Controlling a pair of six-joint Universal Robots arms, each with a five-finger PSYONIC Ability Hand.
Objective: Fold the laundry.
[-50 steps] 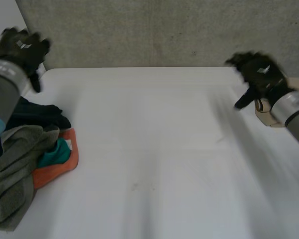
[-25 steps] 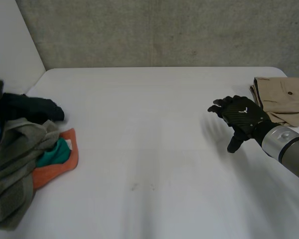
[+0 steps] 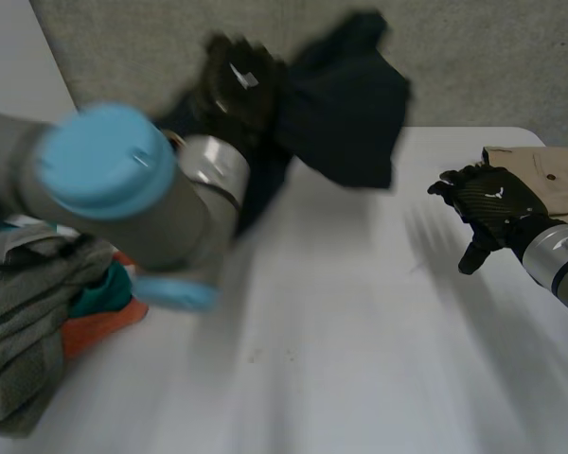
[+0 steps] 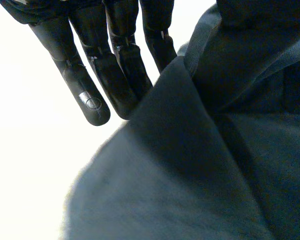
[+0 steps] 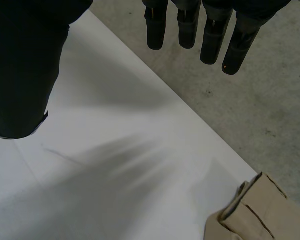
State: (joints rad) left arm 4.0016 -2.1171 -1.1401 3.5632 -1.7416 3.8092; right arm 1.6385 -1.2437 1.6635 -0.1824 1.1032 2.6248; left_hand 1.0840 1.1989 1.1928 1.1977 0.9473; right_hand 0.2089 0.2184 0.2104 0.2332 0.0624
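The left robot hand (image 3: 235, 83) is high in the upper middle of the head view, at the end of the left arm (image 3: 104, 184), which bulks across the left half of the frame. It holds a dark garment (image 3: 346, 104) that is up off the worktop (image 3: 341, 331), spreading to the right of the hand in front of the grey wall (image 3: 473, 57). In the left wrist view its fingers (image 4: 92, 100) are nearly straight and close together, and the dark cloth is gathered against them on the thumb's side and fills the space beside and under the palm.

The right robot hand (image 3: 490, 200) hovers at the right of the head view, above the worktop. In its own wrist view the fingers (image 5: 187, 30) point straight and are a little spread, with nothing in them.

Just beyond that hand, at the right edge of the head view, folded beige trousers (image 3: 549, 175) lie on the worktop's far right corner.

At the lower left of the head view sits a heap of laundry: a grey cloth (image 3: 24, 322) on top, with an orange piece (image 3: 109, 326) and a teal piece (image 3: 102, 291) showing beside it, partly behind the left arm.
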